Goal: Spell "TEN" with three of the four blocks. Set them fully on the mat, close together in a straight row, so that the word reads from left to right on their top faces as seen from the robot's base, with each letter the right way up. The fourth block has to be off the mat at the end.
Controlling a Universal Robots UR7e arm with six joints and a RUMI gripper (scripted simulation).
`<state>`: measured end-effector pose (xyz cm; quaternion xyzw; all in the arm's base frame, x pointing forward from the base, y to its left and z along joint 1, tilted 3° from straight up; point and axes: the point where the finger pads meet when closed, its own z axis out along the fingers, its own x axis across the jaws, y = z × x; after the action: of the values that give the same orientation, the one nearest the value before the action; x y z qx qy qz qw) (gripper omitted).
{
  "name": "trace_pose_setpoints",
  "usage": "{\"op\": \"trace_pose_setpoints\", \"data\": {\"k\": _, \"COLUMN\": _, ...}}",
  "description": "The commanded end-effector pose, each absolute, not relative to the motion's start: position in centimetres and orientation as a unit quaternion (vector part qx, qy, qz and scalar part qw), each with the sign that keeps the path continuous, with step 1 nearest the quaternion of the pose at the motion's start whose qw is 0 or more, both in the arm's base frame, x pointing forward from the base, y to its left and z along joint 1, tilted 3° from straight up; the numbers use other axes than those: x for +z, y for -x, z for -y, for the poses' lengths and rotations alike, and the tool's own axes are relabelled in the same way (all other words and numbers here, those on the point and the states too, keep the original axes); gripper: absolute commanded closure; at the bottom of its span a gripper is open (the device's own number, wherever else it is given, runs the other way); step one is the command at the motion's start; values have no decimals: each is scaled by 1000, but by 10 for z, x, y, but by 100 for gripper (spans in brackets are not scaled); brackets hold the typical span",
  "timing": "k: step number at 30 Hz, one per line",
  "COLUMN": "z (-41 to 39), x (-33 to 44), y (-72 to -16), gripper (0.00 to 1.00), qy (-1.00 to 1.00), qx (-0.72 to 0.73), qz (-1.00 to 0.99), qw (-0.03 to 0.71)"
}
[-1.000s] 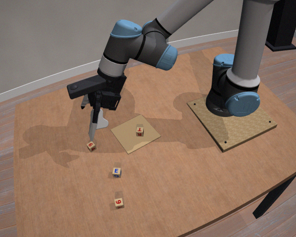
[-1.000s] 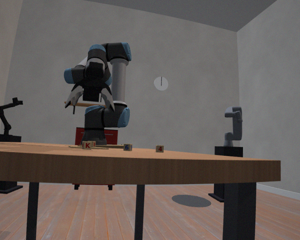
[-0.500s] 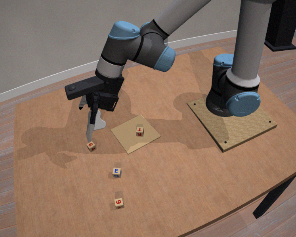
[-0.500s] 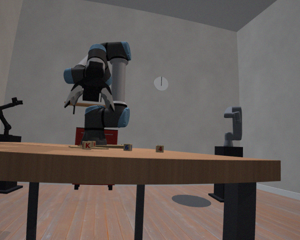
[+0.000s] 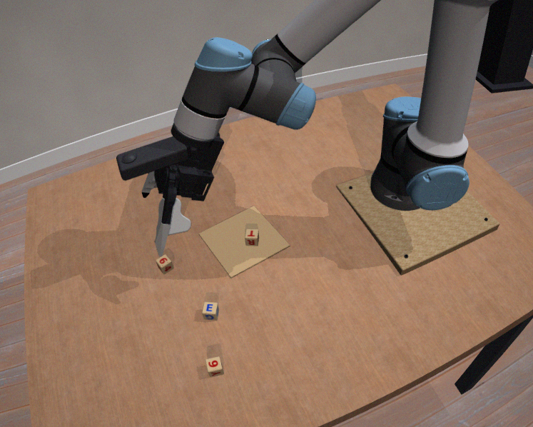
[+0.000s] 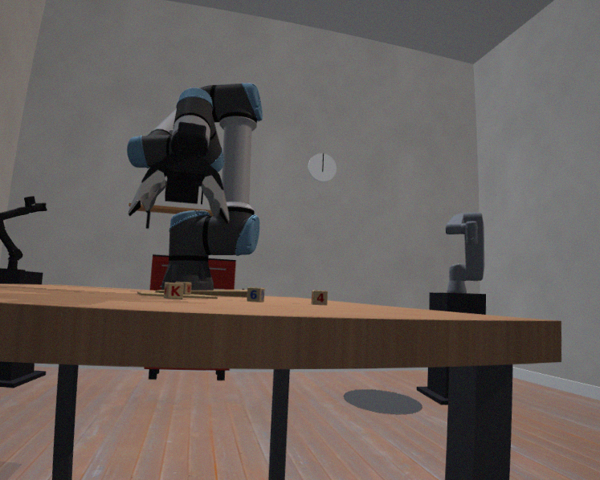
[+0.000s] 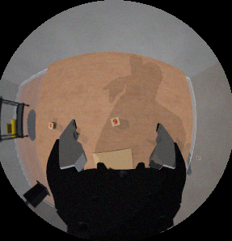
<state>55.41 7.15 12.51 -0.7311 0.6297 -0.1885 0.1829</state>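
Observation:
My gripper (image 5: 171,232) (image 6: 177,214) (image 7: 117,122) is open and empty, well above the table, left of the tan mat (image 5: 220,250) (image 7: 112,157). A block topped with a red T (image 5: 251,235) stands on the mat. A block topped with a red 6 or 9 (image 5: 164,263) (image 7: 115,121) lies off the mat, below my fingers. A block topped with a blue E (image 5: 210,310) and another topped with a red 9 (image 5: 214,365) lie farther out, off the mat. The exterior view shows block side faces K (image 6: 173,290), 6 (image 6: 255,294) and 4 (image 6: 319,297).
The arm's base stands on a woven plate (image 5: 445,234) right of the mat. The wooden table (image 5: 349,321) ends at a curved front edge. In the wrist view another block (image 7: 52,125) lies far left near the table edge.

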Motion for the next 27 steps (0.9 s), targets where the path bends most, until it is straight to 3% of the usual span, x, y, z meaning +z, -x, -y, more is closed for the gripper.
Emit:
{"op": "trace_pose_setpoints", "data": {"k": 1, "z": -72, "x": 127, "y": -555, "gripper": 0, "qy": 731, "qx": -190, "qz": -629, "qw": 184}}
{"op": "trace_pose_setpoints", "data": {"k": 27, "z": -72, "x": 125, "y": -559, "gripper": 0, "qy": 742, "qx": -178, "qz": -624, "qw": 168}}
